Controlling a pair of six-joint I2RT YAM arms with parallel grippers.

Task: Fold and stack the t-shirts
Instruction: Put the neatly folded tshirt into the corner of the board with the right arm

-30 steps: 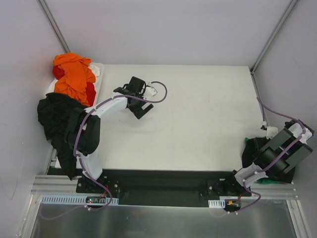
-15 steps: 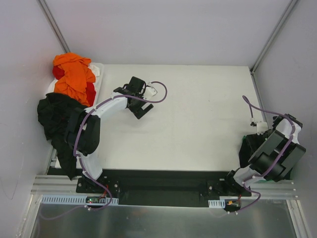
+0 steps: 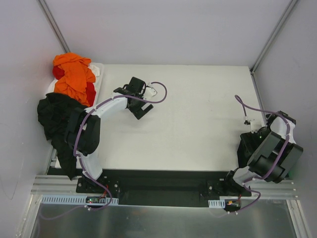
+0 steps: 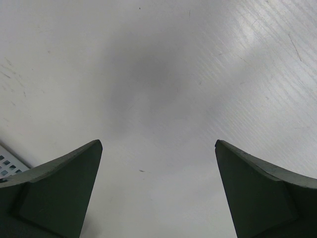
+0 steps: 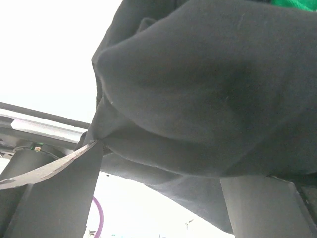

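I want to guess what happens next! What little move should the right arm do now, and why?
Probably shut the right gripper: its jaws stand open with a fold of the black t-shirt right at its fingertips.

Overhead camera looks straight down on the table (image 3: 198, 114); left wrist camera faces it closely.

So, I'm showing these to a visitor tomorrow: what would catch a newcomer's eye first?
First the bright orange t-shirt heaped over a red t-shirt at the table's far left corner, with a black t-shirt draped beside them. At the right edge, the right gripper, jaws wide, is up against a second black t-shirt, a sliver of green t-shirt behind. The left gripper hangs open over the table.
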